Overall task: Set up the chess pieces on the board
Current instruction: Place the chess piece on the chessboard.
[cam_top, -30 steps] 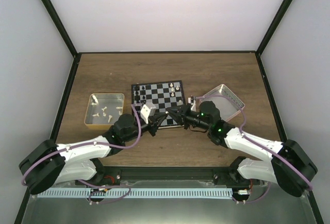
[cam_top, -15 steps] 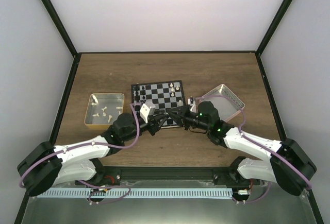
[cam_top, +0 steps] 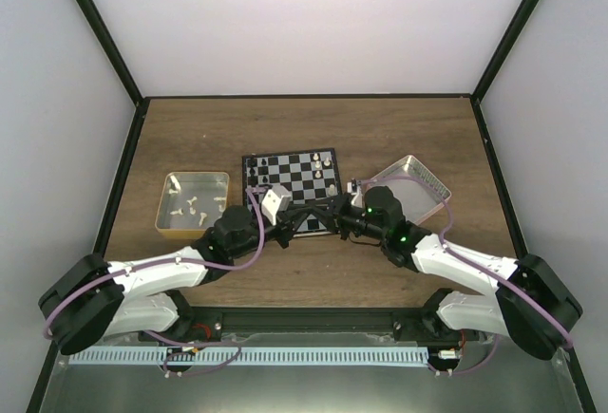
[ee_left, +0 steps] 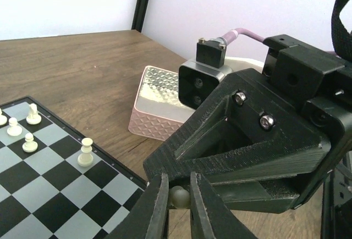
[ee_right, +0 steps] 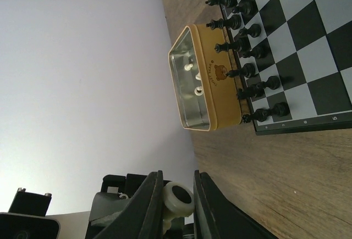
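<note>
Nudged slightly forward since before, the left tool (ee_left: 179, 192) meets the right tool (ee_right: 177, 192), both clenched on one cream pawn (ee_left: 180, 197) by the chessboard's (cam_top: 294, 174) near edge.

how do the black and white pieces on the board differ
The black pieces line two rows along the board edge beside the tan tin; the white pieces are few and scattered, near the opposite edge by the pink tray. Both stand upright on squares.
</note>
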`<state>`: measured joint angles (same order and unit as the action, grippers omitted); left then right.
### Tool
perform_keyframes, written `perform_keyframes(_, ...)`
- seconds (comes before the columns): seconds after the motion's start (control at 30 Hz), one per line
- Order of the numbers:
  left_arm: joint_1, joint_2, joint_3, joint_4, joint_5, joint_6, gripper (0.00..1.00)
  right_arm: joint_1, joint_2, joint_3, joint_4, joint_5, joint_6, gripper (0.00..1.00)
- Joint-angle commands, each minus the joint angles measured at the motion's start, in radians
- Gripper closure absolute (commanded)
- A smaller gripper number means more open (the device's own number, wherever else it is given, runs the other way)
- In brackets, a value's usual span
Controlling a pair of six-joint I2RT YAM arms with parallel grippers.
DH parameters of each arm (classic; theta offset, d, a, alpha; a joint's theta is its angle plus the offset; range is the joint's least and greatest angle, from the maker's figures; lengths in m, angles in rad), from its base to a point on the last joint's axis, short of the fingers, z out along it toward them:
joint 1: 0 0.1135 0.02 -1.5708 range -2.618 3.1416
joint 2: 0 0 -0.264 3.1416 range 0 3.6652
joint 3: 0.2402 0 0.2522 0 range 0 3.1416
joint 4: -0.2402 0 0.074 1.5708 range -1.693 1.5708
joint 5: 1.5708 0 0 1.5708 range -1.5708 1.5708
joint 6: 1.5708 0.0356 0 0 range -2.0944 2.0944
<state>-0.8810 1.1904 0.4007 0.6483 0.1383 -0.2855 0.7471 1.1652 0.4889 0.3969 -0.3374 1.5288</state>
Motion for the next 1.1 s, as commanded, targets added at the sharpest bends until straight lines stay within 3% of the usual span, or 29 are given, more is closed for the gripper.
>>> perform_keyframes(0.0, -0.006, 0.016, 0.025, 0.012, 0.02, 0.009, 0.91, 0.005, -0.011, 0.026, 0.041, -0.035, 0.007, 0.9)
perform_keyframes(0.1, -0.007, 0.014, 0.028, 0.007, 0.014, 0.009, 0.96, 0.005, -0.006, 0.028, 0.036, -0.032, 0.0, 0.88)
perform_keyframes(0.2, -0.007, 0.012, 0.039, -0.027, -0.021, 0.003, 0.96, 0.005, 0.008, 0.037, 0.017, -0.017, -0.028, 0.8)
perform_keyframes(0.3, -0.007, 0.013, 0.066, -0.107, -0.065, -0.006, 0.96, 0.005, 0.019, 0.053, -0.044, 0.045, -0.094, 0.57)
perform_keyframes(0.4, -0.007, 0.025, 0.103, -0.249, -0.117, -0.018, 0.96, -0.007, 0.003, 0.067, -0.15, 0.145, -0.188, 0.43)
perform_keyframes(0.5, -0.007, 0.054, 0.15, -0.375, -0.156, -0.03, 0.96, -0.025, -0.067, 0.06, -0.259, 0.273, -0.257, 0.36)
perform_keyframes(0.8, -0.007, 0.33, 0.441, -0.669, -0.244, -0.066, 0.96, -0.031, -0.278, 0.084, -0.519, 0.645, -0.474, 0.34)
perform_keyframes(1.07, 0.006, 0.623, 0.775, -0.882, -0.347, -0.105, 0.96, -0.031, -0.408, 0.03, -0.596, 0.75, -0.503, 0.34)
